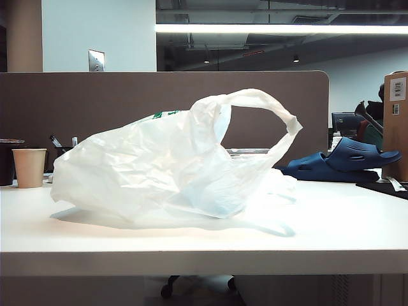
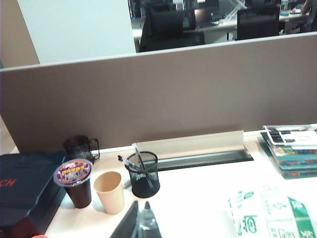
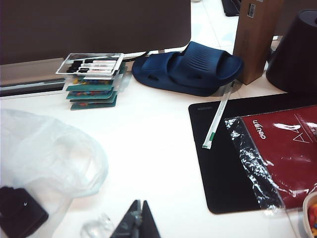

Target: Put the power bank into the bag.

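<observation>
Two grippers hang above the white table [image 1: 204,239], each seen only in its own wrist view, and both have their fingers pressed together on nothing. The left gripper [image 2: 141,220] sits over the table's left part, near a tan paper cup [image 2: 109,192], a dark plastic cup with a purple foil lid [image 2: 75,182] and a black mesh pen holder [image 2: 143,173]. The right gripper [image 3: 136,220] hovers just beside the crinkled translucent white plastic bag [image 1: 169,162], which lies in the middle of the table with one loop handle arched up. The flat black rectangular power bank [image 3: 19,210] does not show through the bag's thin wall. Farther right rest a navy foam slipper [image 3: 190,67] and a black mat [image 3: 225,163].
</observation>
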`<state>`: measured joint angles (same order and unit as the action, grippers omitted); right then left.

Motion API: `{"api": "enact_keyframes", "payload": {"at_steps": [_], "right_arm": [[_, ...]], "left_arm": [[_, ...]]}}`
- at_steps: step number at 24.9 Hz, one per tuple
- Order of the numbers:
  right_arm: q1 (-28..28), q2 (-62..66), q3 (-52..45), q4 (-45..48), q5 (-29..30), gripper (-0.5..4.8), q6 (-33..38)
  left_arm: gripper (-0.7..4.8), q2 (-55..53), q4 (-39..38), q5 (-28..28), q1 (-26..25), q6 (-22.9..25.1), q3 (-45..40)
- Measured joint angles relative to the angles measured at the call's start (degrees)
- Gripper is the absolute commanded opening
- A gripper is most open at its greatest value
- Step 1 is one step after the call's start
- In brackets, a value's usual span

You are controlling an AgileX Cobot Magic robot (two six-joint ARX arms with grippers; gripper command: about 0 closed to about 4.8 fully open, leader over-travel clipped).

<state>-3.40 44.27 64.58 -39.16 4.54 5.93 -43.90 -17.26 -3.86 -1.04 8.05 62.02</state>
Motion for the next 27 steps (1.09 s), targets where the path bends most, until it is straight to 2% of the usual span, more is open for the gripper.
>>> {"api": "enact_keyframes", "payload": {"at_steps": [13, 23, 27], "right_arm": [[0.0, -22.5, -23.1, 6.8, 0.0, -0.05, 1.6], [0.0, -35.7, -35.0, 10.3, 0.0, -0.05, 2.4], [0.0, -40.0, -39.9, 12.2, 0.1, -0.05, 2.8]], "left_arm": [[-0.06, 30.0, -2.0, -0.2, 0.0, -1.3, -21.2], [-0.06, 43.5, -5.1, -3.5, 0.1, -2.4, -29.0], [-0.06, 43.8, -6.3, -3.7, 0.1, -2.4, -30.4]]}}
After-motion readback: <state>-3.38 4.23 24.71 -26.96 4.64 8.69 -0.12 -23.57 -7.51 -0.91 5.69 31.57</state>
